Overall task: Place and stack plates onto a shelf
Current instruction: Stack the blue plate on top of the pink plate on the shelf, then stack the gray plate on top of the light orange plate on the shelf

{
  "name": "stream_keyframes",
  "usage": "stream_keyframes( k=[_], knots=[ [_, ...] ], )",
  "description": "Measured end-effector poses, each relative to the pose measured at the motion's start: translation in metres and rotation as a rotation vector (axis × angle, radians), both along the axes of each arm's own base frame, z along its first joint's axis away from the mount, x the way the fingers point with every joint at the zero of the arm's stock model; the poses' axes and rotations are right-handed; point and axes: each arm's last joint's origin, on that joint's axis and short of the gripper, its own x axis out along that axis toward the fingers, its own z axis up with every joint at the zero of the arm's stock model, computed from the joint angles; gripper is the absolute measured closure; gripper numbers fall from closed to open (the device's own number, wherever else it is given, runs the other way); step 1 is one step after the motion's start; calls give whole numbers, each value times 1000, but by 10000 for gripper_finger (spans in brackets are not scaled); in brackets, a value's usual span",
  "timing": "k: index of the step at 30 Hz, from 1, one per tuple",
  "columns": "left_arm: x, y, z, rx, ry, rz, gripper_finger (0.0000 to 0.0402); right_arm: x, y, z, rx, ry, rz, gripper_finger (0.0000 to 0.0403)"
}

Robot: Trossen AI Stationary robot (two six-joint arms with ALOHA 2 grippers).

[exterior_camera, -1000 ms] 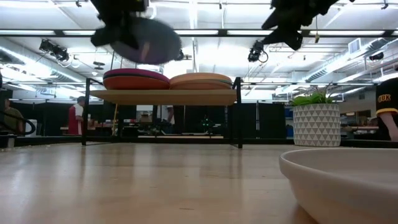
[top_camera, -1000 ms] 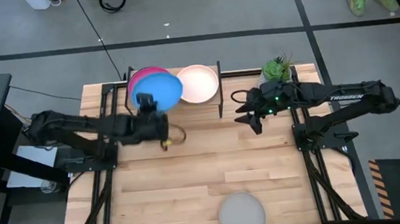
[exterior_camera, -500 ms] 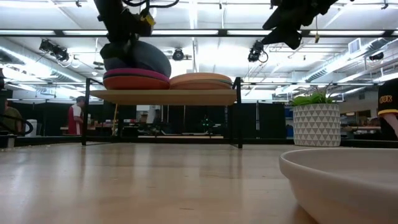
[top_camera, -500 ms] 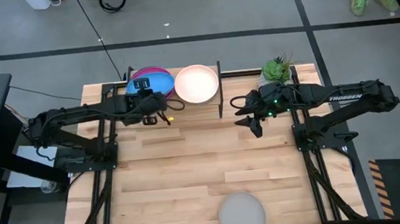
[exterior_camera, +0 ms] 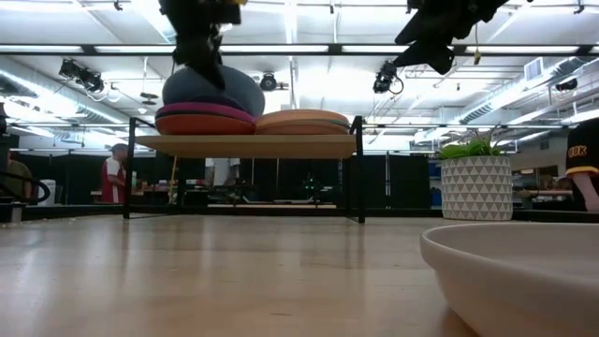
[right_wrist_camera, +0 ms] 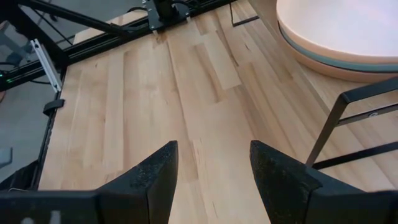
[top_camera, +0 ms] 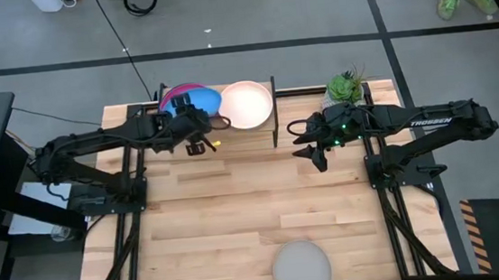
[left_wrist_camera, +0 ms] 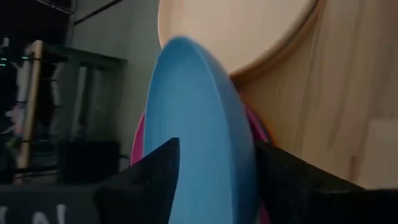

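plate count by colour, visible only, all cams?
bright blue plate: 1
magenta plate: 1
orange plate: 2
peach plate: 1
dark teal plate: 1
pale grey plate: 1
Total: 7 plates visible. Any others buried deeper in the two stacks cannot be told.

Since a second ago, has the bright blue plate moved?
Yes. The bright blue plate has gone from being held in the air above the shelf back onto the magenta plate stack.
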Motion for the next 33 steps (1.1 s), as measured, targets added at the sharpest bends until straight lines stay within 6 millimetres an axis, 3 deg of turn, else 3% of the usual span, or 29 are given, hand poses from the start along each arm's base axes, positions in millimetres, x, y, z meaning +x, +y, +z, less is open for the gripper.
stream_keyframes(
  k=[7,16,20,22,24,33],
  knots=[
    [1,3,12,-136,-114,-18,193,0,0,0,-1,0,2,197],
    [-2,2,15,-148,-119,-33,193,0,3,0,-1,0,17,197],
    [6,-11,17,-374,-240,-180,193,0,3,0,-7,0,21,197],
    [17,-24,17,-509,-314,-297,194,0,3,0,-14,1,25,197],
    [27,-44,6,-574,-280,-382,199,0,3,0,-16,1,26,197],
    [73,-155,-58,-429,-93,-724,228,0,3,-1,-15,8,26,197]
  ],
)
